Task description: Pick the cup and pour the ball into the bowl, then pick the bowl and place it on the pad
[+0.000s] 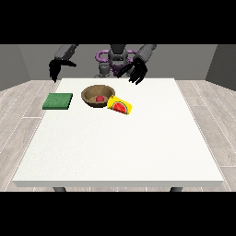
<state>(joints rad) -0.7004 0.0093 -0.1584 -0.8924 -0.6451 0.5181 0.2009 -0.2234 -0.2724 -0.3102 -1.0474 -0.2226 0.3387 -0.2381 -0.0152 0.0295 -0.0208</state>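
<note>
The robot's lower body is sitting hidden behind the far edge of the surface [115, 147], and the two surface legs are showing only as short stubs at the near edge. The mouth of the cup [120, 107] is hard to make out where it is meeting the bowl.

The surface is a large white rectangle, occupying most of the view. Grey plank flooring is surrounding it, and plain grey walls are closing the room behind the robot.

The cup, yellow with a watermelon print, is lying on its side just beside the bowl [97, 96], touching its rim at the view's right. Its long axis is running diagonally, from the bowl's rim down towards the view's lower right. The brown bowl is standing upright, and a red ball [99, 98] is resting inside it. A green pad [58, 101] is lying flat near the bowl, at the view's left.

The hand at the view's right [137, 72] is hovering above the far edge, fingers spread and holding nothing. The hand at the view's left [55, 70] is hanging fingers-down, relaxed and empty, beyond the pad.
</note>
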